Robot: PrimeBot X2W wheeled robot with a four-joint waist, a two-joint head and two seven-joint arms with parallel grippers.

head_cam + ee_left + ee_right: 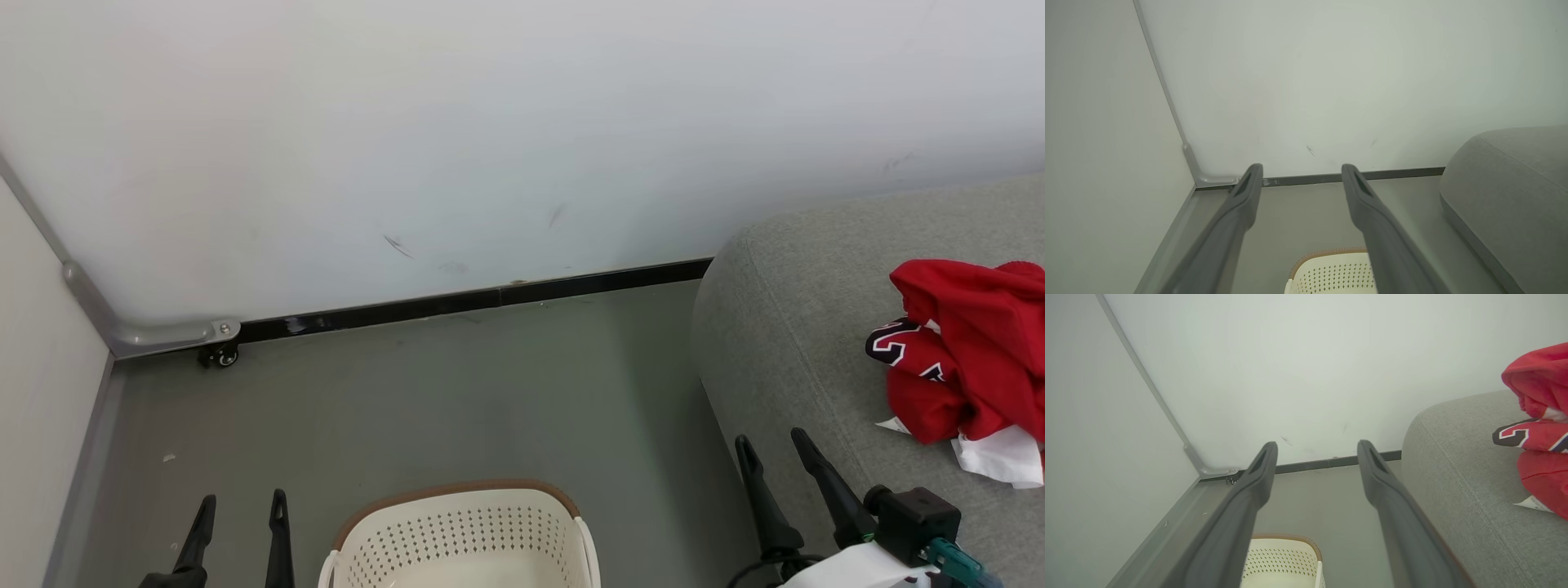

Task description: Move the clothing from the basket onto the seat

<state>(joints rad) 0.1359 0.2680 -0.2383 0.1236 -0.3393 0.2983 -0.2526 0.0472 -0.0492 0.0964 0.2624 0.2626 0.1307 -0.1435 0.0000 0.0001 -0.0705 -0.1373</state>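
Head view puts the clothing [971, 351] at 3 o'clock, as a crumpled red heap on the seat [784, 343], with black-and-white numerals and a white label showing. At 6 o'clock stands the basket [457, 531], and the part of it that I can see holds no red cloth; its bottom is cut by the picture edge, so I cannot say it is empty. The left fingers [198, 531] at 7 o'clock and the right fingers [826, 482] at 5 o'clock are both spread wide and hold nothing. I judge two risks. A garment hidden low in the basket could be missed if the work is counted as finished. Also the right fingers are close to the rounded shoulder of the seat, and a careless swing could rub the upholstery or drag the heap toward the edge. The clothing looks thin, smooth and limp; the seat is light-grey woven fabric, soft and rounded; the basket is cream hard plastic, perforated, with a brown rim band.
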